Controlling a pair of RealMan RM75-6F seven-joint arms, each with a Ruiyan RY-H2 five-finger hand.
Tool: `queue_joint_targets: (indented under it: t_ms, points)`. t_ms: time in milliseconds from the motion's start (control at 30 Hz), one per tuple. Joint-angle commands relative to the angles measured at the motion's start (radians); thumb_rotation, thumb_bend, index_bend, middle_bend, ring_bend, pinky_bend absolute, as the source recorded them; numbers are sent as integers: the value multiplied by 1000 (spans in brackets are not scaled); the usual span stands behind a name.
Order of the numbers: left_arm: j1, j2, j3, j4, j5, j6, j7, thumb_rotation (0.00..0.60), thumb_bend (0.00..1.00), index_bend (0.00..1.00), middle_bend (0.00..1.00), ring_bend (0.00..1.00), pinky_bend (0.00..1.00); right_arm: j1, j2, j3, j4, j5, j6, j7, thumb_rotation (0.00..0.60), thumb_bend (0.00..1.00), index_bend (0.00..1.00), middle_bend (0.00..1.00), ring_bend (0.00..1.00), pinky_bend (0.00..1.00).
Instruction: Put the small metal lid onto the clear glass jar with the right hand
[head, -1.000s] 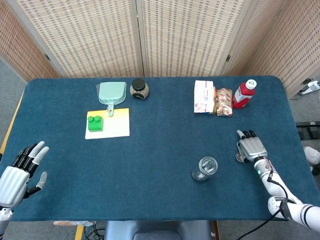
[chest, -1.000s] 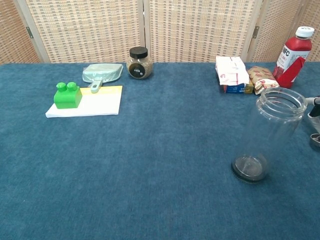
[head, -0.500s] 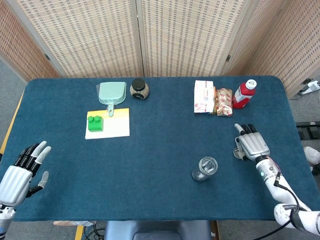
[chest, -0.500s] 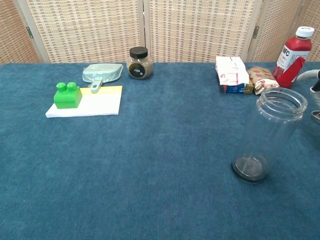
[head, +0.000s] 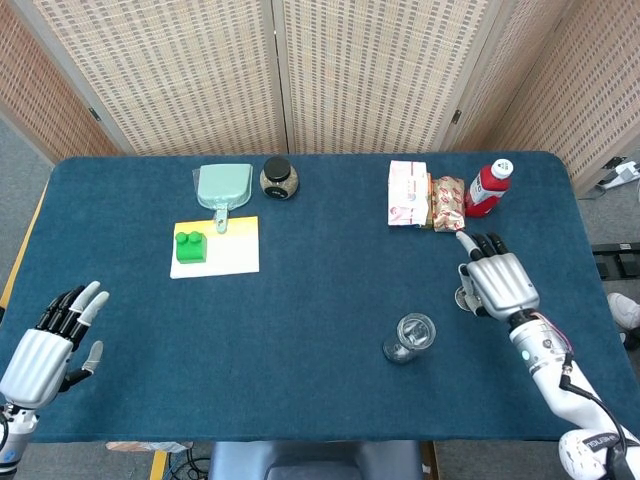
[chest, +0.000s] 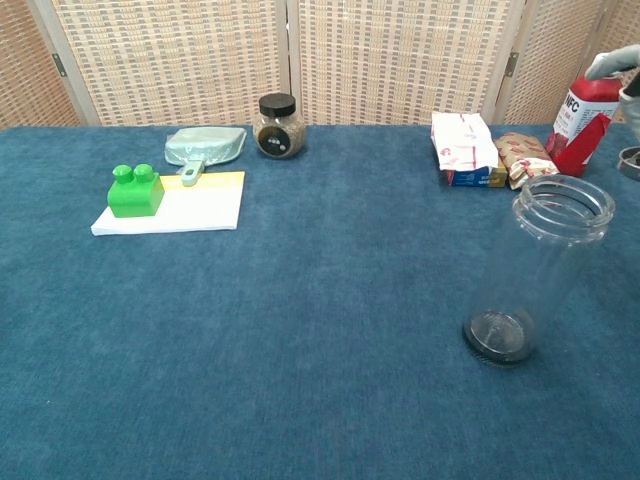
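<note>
The right hand (head: 497, 283) holds the small round metal lid (head: 464, 298) above the blue surface (head: 320, 300), beside the open clear glass jar (head: 411, 335). The left hand (head: 50, 340) is empty with spread fingers.

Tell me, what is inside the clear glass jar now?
Nothing shows inside the clear glass jar: through its open mouth and walls only its base and the blue table are seen. The lid is not on it.

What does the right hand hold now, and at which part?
The right hand holds the small metal lid, gripped under its fingers; the exact contact part is hidden.
</note>
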Motion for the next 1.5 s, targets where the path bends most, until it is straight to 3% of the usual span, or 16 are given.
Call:
queue_joint_targets:
  t_ms: [33, 700, 1100, 1500]
  points:
    - [0, 1, -1, -1, -1, 2, -3, 600, 491, 0, 4, 0, 103, 25, 14, 16, -39, 22, 5, -23, 600, 392, 636, 43, 0, 0]
    - [5, 17, -4, -10, -17, 4, -18, 600, 491, 0, 4, 0, 103, 163, -39, 22, -231, 135, 97, -226, 600, 387, 636, 43, 0, 0]
    - [0, 10, -12, -7, -39, -15, -1, 600, 491, 0, 4, 0, 103, 169, -29, -6, -294, 108, 146, -261, 600, 385, 635, 43, 0, 0]
    - [2, 11, -11, -20, -40, -18, 15, 600, 491, 0, 4, 0, 103, 148, -58, -63, -294, 7, 161, -293, 600, 383, 635, 43, 0, 0]
